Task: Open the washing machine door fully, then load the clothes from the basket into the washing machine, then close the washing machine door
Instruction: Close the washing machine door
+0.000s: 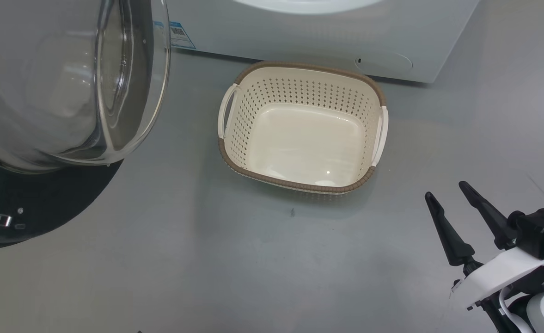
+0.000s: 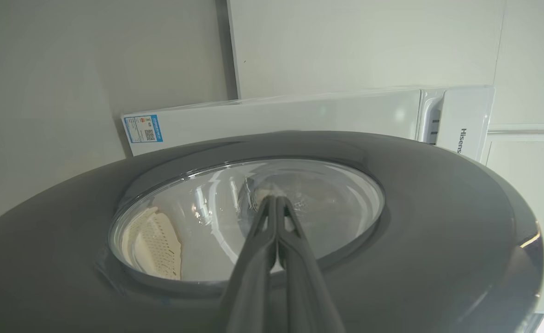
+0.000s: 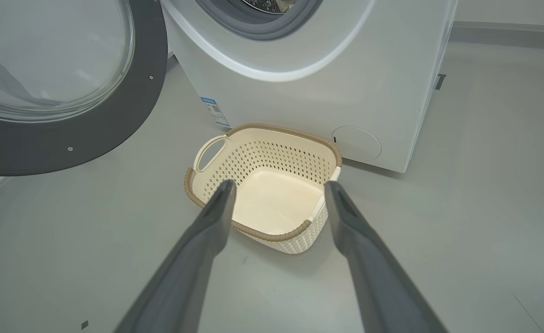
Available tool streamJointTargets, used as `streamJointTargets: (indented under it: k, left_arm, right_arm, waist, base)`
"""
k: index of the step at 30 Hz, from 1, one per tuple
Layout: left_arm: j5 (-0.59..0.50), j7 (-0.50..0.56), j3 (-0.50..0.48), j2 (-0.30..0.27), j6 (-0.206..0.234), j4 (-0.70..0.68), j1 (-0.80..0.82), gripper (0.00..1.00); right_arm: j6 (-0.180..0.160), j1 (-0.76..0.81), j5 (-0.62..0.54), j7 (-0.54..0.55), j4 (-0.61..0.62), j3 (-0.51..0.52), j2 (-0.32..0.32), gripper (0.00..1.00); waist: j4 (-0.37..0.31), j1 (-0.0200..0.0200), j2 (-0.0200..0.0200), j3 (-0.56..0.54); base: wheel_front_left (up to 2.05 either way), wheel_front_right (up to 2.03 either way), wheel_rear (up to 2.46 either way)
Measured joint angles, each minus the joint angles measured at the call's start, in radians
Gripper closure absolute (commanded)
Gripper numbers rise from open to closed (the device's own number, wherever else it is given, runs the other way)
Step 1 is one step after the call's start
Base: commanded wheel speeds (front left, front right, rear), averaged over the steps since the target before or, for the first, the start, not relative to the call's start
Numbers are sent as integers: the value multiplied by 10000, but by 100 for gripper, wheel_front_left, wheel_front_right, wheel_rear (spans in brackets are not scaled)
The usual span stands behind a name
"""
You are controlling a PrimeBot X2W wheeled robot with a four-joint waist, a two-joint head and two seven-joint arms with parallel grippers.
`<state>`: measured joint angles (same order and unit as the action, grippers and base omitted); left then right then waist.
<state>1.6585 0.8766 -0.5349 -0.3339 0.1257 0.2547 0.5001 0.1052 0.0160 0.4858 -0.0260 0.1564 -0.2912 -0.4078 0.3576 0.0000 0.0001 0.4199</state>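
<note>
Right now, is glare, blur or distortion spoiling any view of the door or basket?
Head view: pale reflections streak the washing machine door glass, and a small highlight sits on the basket floor. Left wrist view: the basket shows warped through the door's bulging glass; the shut left claw looks soft. Right wrist view: basket crisp, the open right claw blurred near the lens.

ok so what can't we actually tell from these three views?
Drum contents: the right wrist view's top edge cuts off all but a sliver, so its load can't be judged.
Washing machine opening: cut off by the head view's top edge.
Left fingers, shut: the left wrist view doesn't settle whether their tips touch the glass of the door.
Blue label: print too small to read.
</note>
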Motion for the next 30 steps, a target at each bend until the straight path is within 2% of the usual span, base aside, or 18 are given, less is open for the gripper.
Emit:
streamJointTargets:
  k: [18,30]
  left_arm:
    - [656,1904,997,23,0,-1103,-873,100]
    - [1154,2568,1436,474,0,-2169,-1652,100]
  right_arm:
    - [10,-11,192,-230,-506,-270,460,0]
    - [10,-19,322,-512,-945,-428,943,0]
  waist:
    - [-148,0,0,-606]
    - [-631,0,0,-1044]
  base:
    - [0,0,0]
    - [0,0,0]
